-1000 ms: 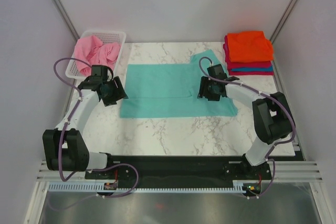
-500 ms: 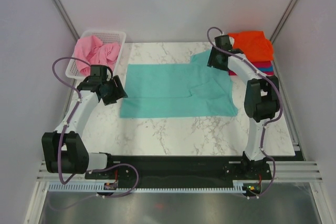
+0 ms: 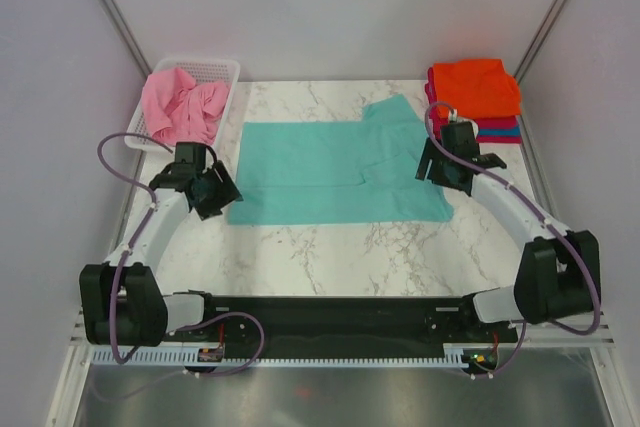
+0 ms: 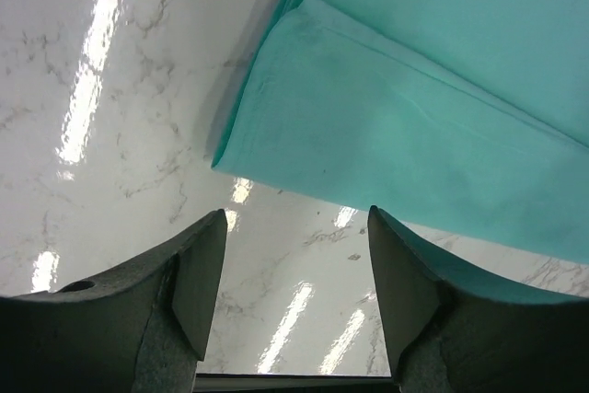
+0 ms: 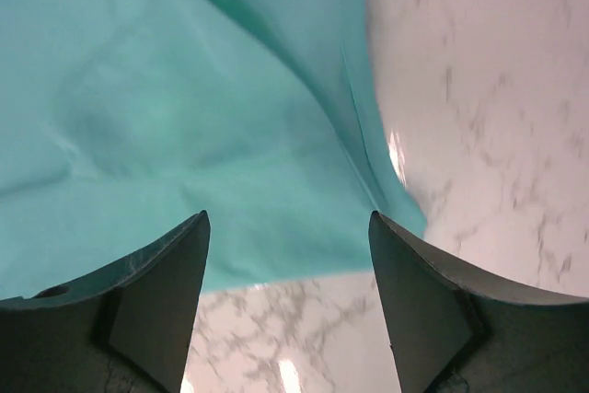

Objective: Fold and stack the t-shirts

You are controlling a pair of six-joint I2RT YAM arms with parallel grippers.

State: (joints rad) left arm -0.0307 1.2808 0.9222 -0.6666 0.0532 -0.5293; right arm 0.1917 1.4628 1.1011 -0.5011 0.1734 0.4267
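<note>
marble table, teal t-shirt lengthwise left-right

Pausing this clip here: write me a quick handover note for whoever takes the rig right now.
Left gripper open, empty, by the near-left corner of the teal t-shirt.
Right gripper open, empty, over its right edge.
Teal t-shirt lies spread on the table, partly folded; pink t-shirt crumpled in the white basket.
Done: folded stack far right, orange t-shirt on top.
Left: finish folding teal, stack it, then the pink.
</note>
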